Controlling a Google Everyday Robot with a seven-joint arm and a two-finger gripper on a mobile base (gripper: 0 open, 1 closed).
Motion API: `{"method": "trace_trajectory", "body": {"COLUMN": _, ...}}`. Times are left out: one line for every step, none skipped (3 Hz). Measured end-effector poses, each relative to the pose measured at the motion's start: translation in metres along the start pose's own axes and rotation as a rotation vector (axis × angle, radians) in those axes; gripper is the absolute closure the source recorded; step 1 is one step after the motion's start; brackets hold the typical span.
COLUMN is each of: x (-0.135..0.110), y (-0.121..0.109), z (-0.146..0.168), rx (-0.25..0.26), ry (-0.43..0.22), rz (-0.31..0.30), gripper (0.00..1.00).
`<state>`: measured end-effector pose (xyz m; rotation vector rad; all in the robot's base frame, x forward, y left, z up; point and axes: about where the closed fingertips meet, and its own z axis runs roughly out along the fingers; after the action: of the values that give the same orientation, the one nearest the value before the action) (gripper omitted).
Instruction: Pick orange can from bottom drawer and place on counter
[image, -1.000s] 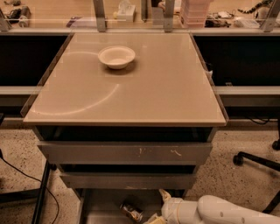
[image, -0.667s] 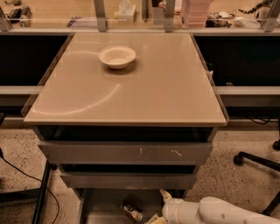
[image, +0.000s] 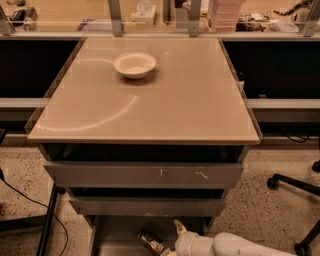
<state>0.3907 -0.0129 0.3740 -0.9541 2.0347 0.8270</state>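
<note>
Camera view: gripper (image: 173, 241) low in the drawer (image: 114, 239), can (image: 150, 241) just beside it, grip open; likely the grasp step, next clamping the can, then lifting to the counter (image: 190, 100) above.

End effector (image: 173, 242) in bottom drawer (image: 116, 239), edge-cropped

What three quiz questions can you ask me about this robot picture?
1. True or false: the white bowl sits on the counter.
2. Where does the orange can lie? A) on the counter B) in the bottom drawer C) in the bowl
3. Fill in: the pincer, down at the drawer, is on the picture's ___ side of the can.
Key: 1 true; 2 B; 3 right.
</note>
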Motion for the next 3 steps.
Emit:
{"method": "trace_trajectory", "body": {"x": 0.0282, "y": -0.0012, "z": 0.0716, "rx": -0.037, "ry": 0.043, "rz": -0.059, "gripper": 0.0}}
{"method": "trace_trajectory", "body": {"x": 0.0276, "y": 0.0012, "z": 0.0756, "rx": -0.045, "ry": 0.046, "rz": -0.063, "gripper": 0.0}}
{"method": "trace_trajectory", "body": {"x": 0.0313, "y": -0.0054, "z": 0.081, "rx": -0.006, "ry": 0.047, "rz": -0.068, "gripper": 0.0}}
